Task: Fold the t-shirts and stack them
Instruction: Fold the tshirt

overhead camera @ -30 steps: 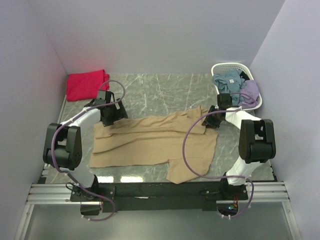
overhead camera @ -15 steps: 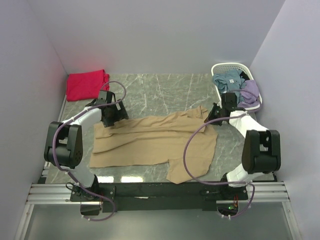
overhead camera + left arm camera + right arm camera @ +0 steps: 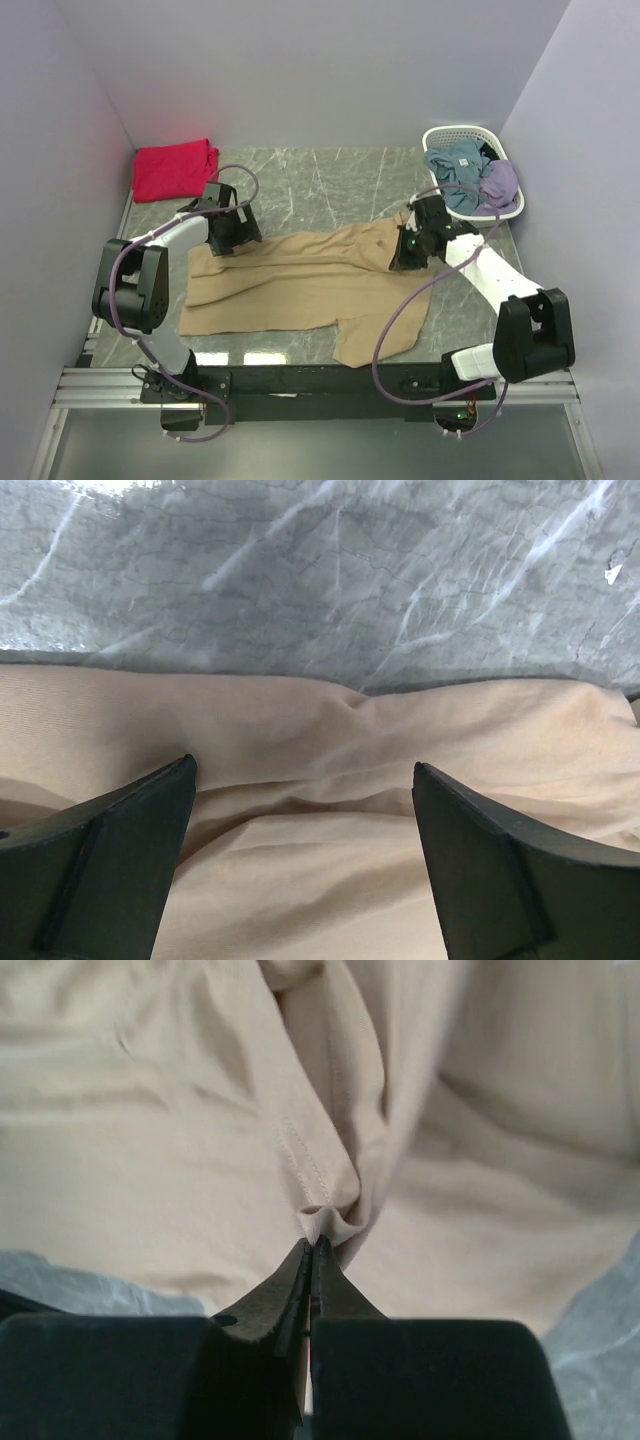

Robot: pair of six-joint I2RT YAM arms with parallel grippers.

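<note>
The tan t-shirt [image 3: 310,285] lies spread across the middle of the marble table [image 3: 330,180]. My right gripper [image 3: 398,258] is shut on a pinched fold of its hem [image 3: 335,1215] at the shirt's right end and holds it lifted over the cloth. My left gripper [image 3: 222,243] is open above the shirt's far left edge [image 3: 300,810], its two fingers [image 3: 110,860] apart over the cloth with nothing between them. The red-pink t-shirt [image 3: 172,168] lies folded at the far left corner.
A white lattice basket [image 3: 440,137] with blue and purple clothes stands at the far right. Purple walls close in the table on the left, back and right. The arm bases sit on a black rail [image 3: 320,382] at the near edge.
My right gripper has moved left and nearer, from beside the basket onto the shirt, dragging the pinched right end of the tan shirt over itself. My left gripper has shifted slightly right.
</note>
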